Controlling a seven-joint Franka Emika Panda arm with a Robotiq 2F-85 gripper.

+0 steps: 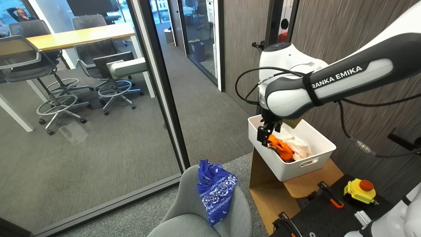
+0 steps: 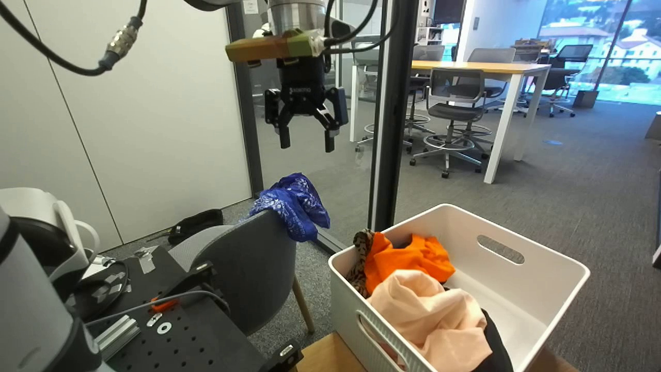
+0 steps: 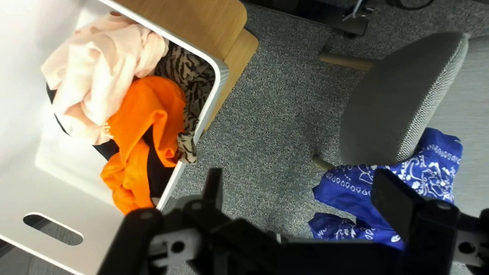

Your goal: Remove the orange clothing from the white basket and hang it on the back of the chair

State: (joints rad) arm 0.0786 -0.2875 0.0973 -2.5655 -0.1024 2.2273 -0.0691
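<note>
Hanging empty with fingers (image 2: 329, 141) well apart, apparently outside the basket (image 2: 542, 274), toward the chair (image 2: 253, 274); to reach the orange cloth (image 2: 413, 262) crumpled inside, should travel sideways until above it, then down.

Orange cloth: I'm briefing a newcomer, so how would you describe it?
Find the white basket on the wooden stand. Inside, the orange cloth lies between a peach cloth and an animal-print cloth. Among its neighbours, only it is vivid orange.
</note>
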